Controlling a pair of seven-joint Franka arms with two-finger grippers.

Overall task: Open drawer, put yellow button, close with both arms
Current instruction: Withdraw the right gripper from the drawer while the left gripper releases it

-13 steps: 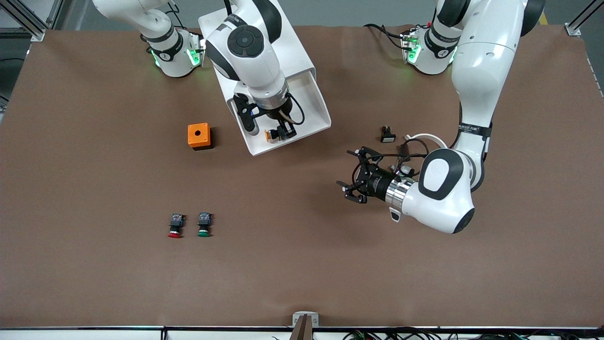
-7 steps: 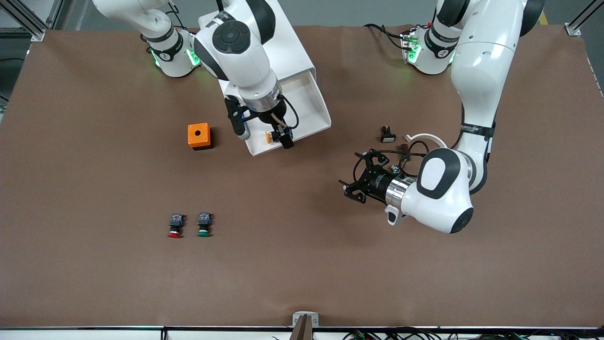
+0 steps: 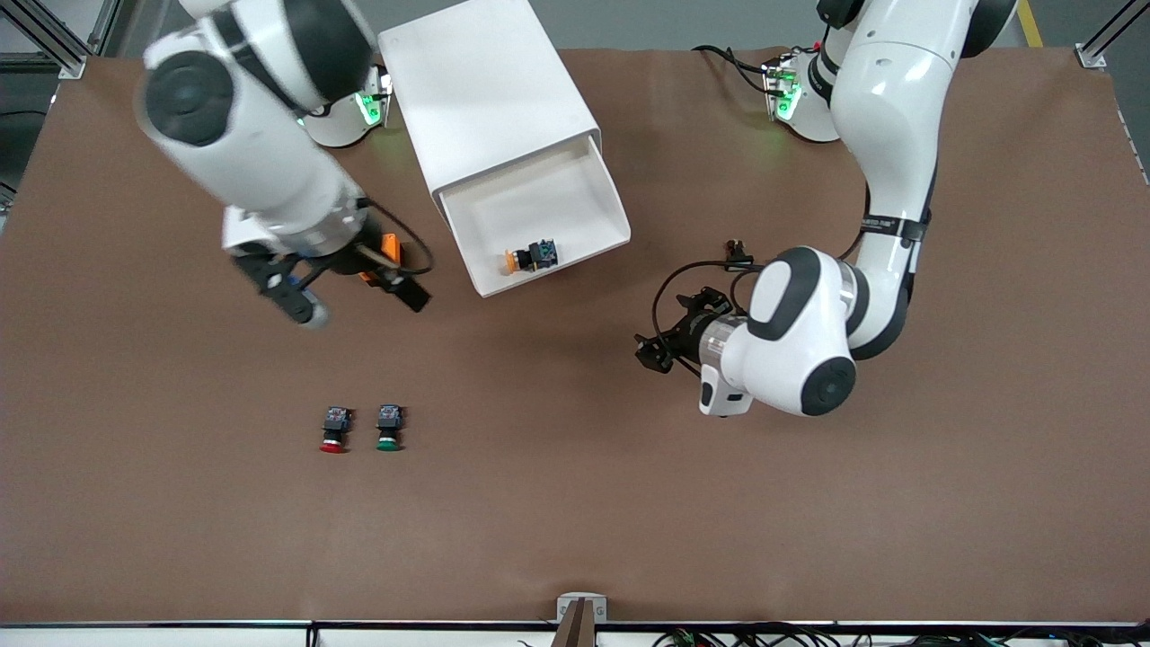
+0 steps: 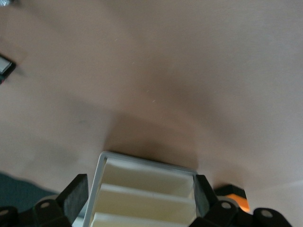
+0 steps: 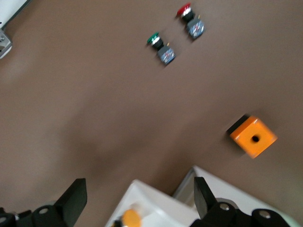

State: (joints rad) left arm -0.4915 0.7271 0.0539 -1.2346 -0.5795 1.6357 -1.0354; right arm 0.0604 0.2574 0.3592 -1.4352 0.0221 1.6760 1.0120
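Yellow button (image 3: 531,257) loose in the drawer (image 3: 539,216), right gripper (image 3: 346,288) and left gripper (image 3: 660,346) both spread, empty.

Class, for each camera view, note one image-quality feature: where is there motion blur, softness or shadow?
Front view: the right arm's white links and its right gripper are smeared by motion, while the small yellow-capped pushbutton in the open white tray drawer is crisp. Right wrist view: the orange cube is slightly blurred. Left wrist view: soft focus, dark shadow before the white cabinet.
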